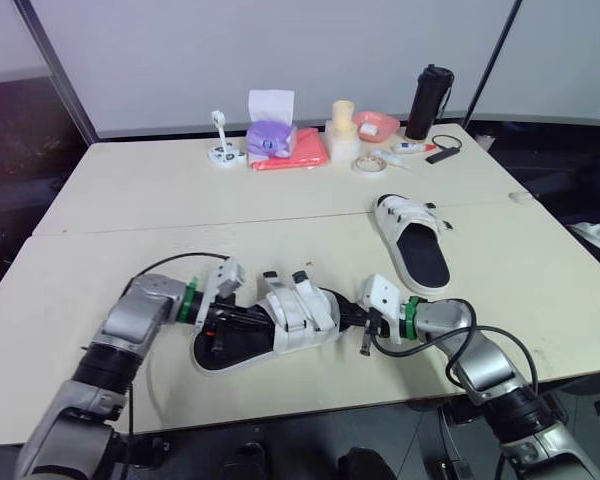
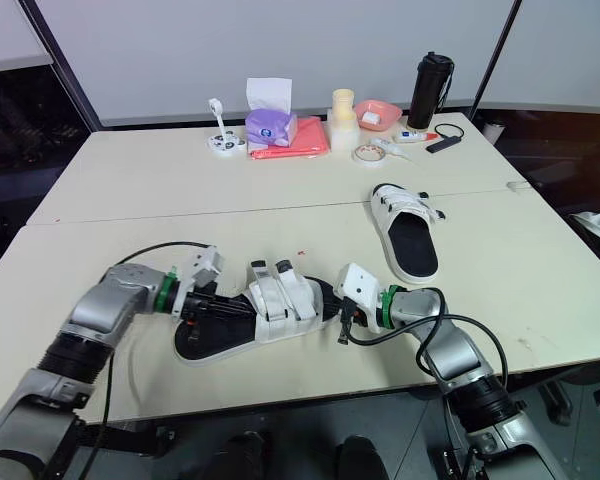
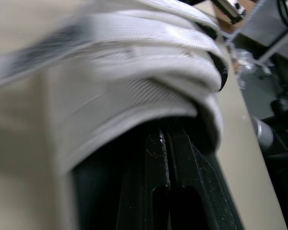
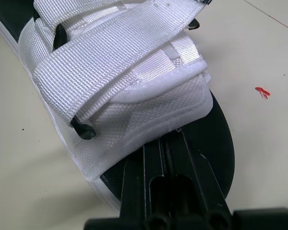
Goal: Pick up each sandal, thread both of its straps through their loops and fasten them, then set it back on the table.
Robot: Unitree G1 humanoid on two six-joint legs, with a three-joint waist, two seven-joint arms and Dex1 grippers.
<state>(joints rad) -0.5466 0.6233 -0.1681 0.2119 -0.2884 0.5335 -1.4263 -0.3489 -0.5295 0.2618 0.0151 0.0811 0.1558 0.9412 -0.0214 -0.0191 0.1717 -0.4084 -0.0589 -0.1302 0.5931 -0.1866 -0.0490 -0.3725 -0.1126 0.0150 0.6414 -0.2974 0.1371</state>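
Note:
A white-strapped sandal (image 1: pixel 292 318) with a black footbed lies near the table's front edge, between my two arms. My left gripper (image 1: pixel 252 318) reaches in from the heel end. Its black fingers (image 3: pixel 156 167) are pressed together on the footbed, tips under the white straps (image 3: pixel 134 72). My right gripper (image 1: pixel 346 314) comes in from the toe end, shut, with its fingers (image 4: pixel 156 172) flat on the footbed and tips at the edge of the white upper (image 4: pixel 129 96). Both straps lie folded across that upper. A second sandal (image 1: pixel 412 240) rests farther back on the right, straps across its top.
Along the far edge stand a purple tissue box (image 1: pixel 270 135), a red folder (image 1: pixel 298 152), a cream cup (image 1: pixel 342 128), a pink bowl (image 1: pixel 376 123), a tape roll (image 1: pixel 367 165) and a black bottle (image 1: pixel 430 100). The table's front edge (image 1: pixel 310 405) runs just below the near sandal.

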